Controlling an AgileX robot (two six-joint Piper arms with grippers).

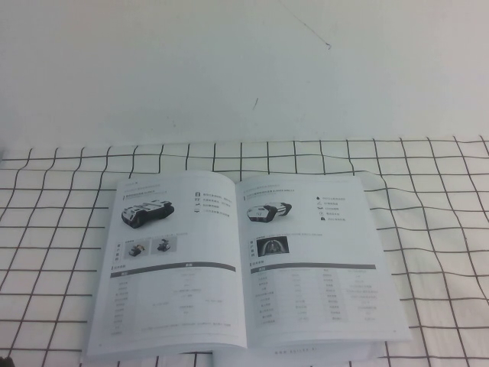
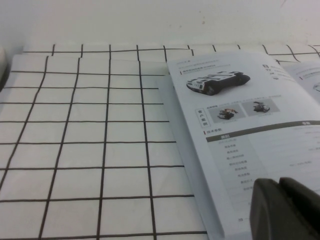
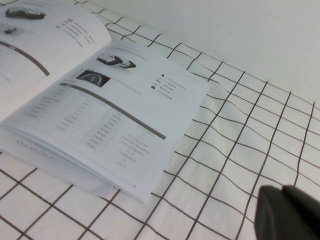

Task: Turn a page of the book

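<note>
The book (image 1: pixel 244 267) lies open and flat on the checked cloth, near the front middle in the high view. Its left page (image 1: pixel 172 260) shows a black-and-white wheeled vehicle photo over a table; its right page (image 1: pixel 313 260) shows a sleeker vehicle photo over a table. Neither gripper shows in the high view. In the left wrist view my left gripper (image 2: pixel 280 182) is shut and empty, well above the table, short of the book. In the right wrist view my right gripper (image 3: pixel 282 189) is shut and empty over the cloth, to the right of the book (image 3: pixel 115 120).
A white cloth with a black grid (image 1: pixel 435 214) covers the table's front half; it is slightly wrinkled by the book's right edge (image 3: pixel 225 95). Behind it is plain white surface (image 1: pixel 244 69).
</note>
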